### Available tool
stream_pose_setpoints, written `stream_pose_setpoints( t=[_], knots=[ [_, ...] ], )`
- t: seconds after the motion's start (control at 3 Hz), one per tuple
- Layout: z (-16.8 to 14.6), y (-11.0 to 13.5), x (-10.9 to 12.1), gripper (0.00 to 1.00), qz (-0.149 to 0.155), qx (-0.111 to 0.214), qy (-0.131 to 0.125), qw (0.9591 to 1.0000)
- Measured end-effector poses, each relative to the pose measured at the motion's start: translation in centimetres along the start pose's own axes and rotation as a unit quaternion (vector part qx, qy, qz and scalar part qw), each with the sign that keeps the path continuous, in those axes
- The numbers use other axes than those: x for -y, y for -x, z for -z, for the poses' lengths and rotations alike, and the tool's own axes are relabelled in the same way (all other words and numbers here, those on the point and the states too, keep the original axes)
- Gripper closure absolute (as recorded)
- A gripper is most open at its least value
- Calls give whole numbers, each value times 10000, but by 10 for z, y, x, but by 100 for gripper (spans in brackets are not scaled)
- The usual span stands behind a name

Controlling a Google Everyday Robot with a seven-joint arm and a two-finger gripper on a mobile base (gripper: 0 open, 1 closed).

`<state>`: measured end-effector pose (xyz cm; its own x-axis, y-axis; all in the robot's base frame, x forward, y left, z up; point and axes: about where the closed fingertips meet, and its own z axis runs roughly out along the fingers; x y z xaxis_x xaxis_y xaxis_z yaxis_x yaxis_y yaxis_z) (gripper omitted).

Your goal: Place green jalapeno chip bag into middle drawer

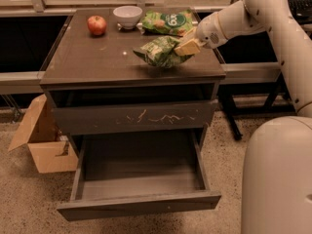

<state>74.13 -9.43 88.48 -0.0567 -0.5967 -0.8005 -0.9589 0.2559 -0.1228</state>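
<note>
tabletop (97, 57) | tool (187, 47) clamped on green jalapeno chip bag (158, 51) (over it) | middle drawer (141, 204) open

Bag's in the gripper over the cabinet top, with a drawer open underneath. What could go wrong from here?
1. The gripper seems to pinch the green jalapeno chip bag only at its right end. The crinkled bag could slip or swing on the way down.
2. The open middle drawer sits low and forward of the cabinet top. The bag could snag on the top's front edge or the scratched drawer front.
</note>
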Motion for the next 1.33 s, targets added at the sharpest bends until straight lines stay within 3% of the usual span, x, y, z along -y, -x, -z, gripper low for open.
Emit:
stream_pose_setpoints(
  t=[0.33,1.0,1.33],
  knots=[
    [4,-1,-21,100,87,-95,182,9998],
    [10,-9,-127,100,440,-355,1105,9923],
    [6,-33,-158,100,253,-444,1348,9896]
  ],
)
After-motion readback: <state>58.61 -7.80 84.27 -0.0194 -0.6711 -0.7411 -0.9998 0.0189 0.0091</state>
